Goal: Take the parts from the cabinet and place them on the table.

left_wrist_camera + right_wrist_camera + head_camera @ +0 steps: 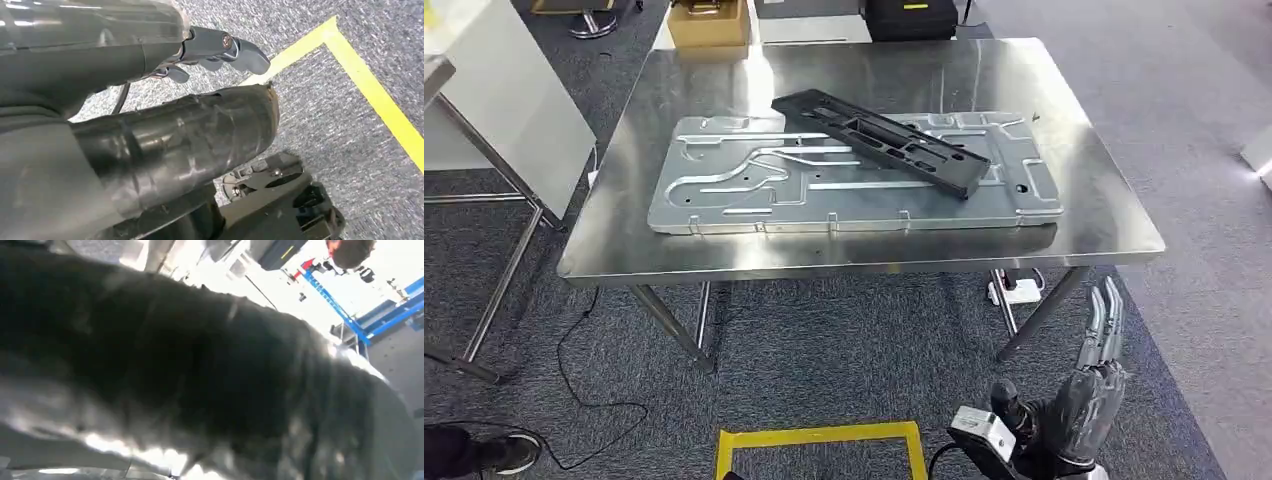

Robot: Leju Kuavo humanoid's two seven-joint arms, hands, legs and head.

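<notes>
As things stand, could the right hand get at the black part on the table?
Probably not yet: the right hand hangs low in front of the table, below its edge, and the black part lies well back on the metal panel.

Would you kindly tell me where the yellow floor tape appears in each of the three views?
Head view: yellow floor tape at the bottom centre, in front of the table.
Left wrist view: it runs down the right side.
Right wrist view: not in it.
Shared landmark: the grey carpet.
</notes>
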